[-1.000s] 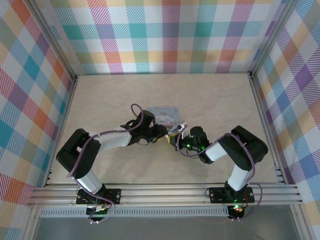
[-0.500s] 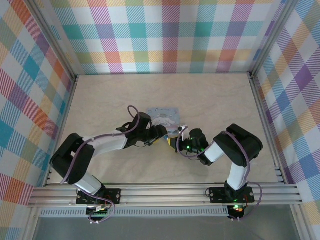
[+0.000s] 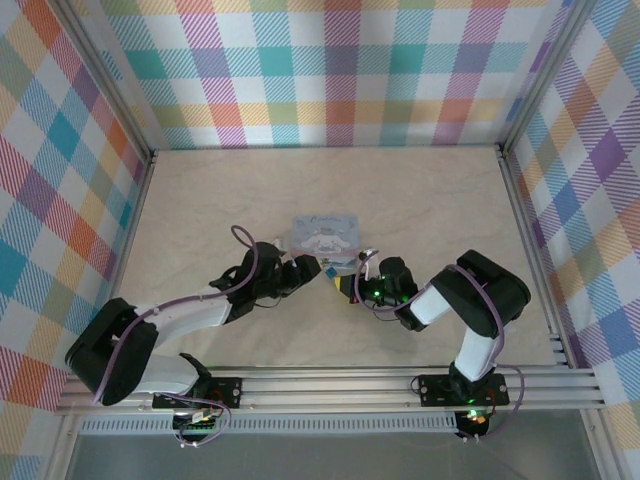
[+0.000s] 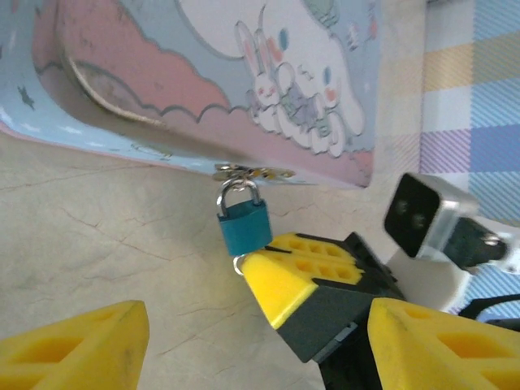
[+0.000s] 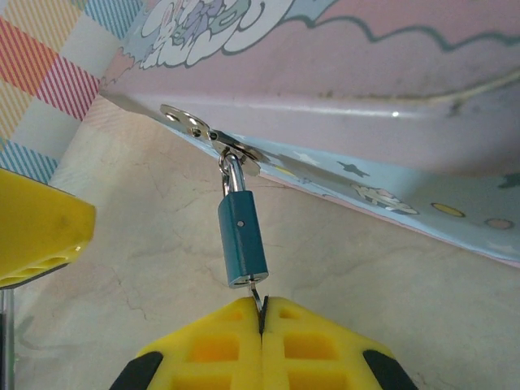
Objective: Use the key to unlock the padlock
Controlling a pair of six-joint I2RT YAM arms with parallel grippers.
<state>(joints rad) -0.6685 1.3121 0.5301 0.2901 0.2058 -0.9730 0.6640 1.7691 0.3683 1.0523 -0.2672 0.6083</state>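
Top view: we see left gripper (image 3: pixel 308 268) and right gripper (image 3: pixel 343 283) near frame centre, just below cartoon tin (image 3: pixel 325 234).
Left wrist view: left gripper wide apart, holding nothing; teal padlock (image 4: pixel 244 228) hangs from tin hasp (image 4: pixel 244 172), centre.
Right wrist view: right gripper clenched on key (image 5: pixel 256 298), key touching padlock bottom.
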